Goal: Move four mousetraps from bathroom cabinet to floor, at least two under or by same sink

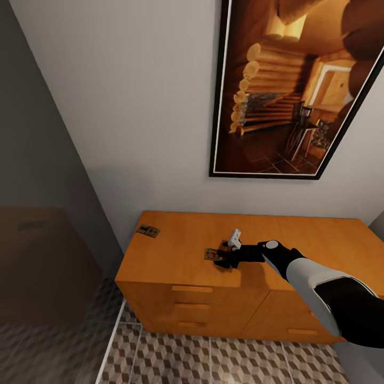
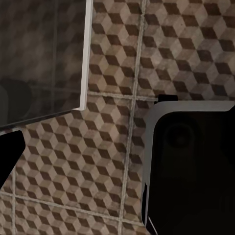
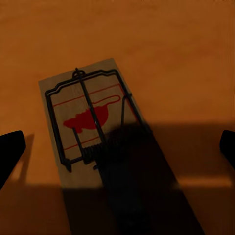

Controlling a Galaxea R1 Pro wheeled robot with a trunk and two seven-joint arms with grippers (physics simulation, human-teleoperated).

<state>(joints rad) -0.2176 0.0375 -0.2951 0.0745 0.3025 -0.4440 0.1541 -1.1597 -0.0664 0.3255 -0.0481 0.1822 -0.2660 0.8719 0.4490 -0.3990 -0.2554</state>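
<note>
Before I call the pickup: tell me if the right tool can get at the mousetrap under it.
Probably yes: the right tool hangs open just above the mousetrap on the cabinet, with nothing between them.

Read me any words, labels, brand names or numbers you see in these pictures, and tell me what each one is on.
No readable text anywhere.
Mousetrap under the right gripper: a red mark and red outline, no letters.
Second mousetrap on the cabinet: too small to tell.
Framed picture: a log interior, no writing.
</note>
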